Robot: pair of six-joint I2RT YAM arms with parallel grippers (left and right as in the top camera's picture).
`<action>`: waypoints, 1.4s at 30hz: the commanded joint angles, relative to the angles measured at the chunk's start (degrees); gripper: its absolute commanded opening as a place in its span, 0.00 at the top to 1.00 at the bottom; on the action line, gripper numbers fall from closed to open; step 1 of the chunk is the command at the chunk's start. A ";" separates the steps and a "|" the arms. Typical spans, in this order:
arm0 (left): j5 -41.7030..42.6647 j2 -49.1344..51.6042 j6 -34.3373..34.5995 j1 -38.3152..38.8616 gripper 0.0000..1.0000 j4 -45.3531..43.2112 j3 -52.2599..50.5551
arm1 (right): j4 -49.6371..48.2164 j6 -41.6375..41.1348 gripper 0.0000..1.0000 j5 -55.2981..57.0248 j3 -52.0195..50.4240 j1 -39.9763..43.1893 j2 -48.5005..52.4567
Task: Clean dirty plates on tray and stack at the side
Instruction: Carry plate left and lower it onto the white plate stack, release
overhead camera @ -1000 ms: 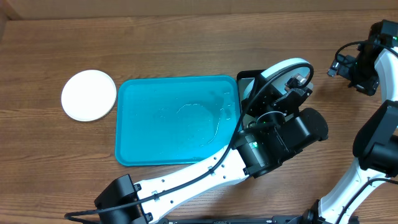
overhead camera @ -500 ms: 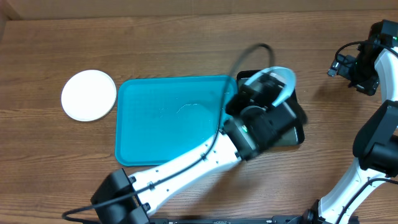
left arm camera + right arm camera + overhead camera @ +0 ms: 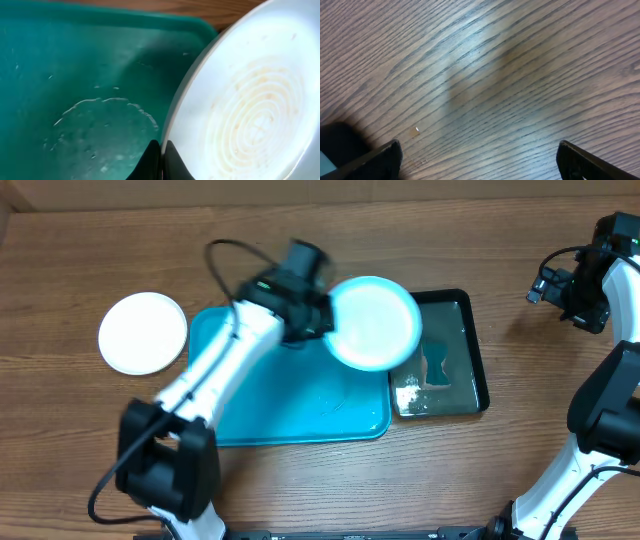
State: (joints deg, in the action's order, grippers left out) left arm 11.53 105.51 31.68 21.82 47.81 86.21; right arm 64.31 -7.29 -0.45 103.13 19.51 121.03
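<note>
The left gripper [image 3: 160, 152], clenched on the light blue plate [image 3: 372, 322], has swung it out of the basin [image 3: 478, 360] to the right of the gripper; stacking comes next.

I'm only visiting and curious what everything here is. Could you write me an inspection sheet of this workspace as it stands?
Surface: wooden table.
Job's things: light blue plate, faint orange rings on it, held above where the teal tray meets the black basin; white plate on the table left of the tray.
Clutter: the basin holds water.
Hands: left hand shut on the blue plate's rim; right hand open over bare wood.
Cables: black cable looping by the left hand.
Surroundings: nothing seen.
</note>
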 commanded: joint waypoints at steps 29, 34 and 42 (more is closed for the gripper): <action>-6.19 3.58 -1.64 -57.46 0.96 9.90 -0.63 | -0.20 -0.22 0.00 0.39 0.98 0.07 -1.49; -7.21 3.78 -1.57 -55.98 0.96 6.91 -0.63 | -0.22 -0.22 0.00 0.39 0.98 0.07 -1.49; -10.69 5.49 0.92 -54.77 0.96 3.91 -0.70 | -0.20 -0.22 0.00 0.39 0.98 0.07 -1.49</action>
State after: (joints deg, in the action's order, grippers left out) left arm 2.68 109.58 31.62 -33.43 52.62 85.73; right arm 64.27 -7.29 -0.43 103.13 19.51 121.03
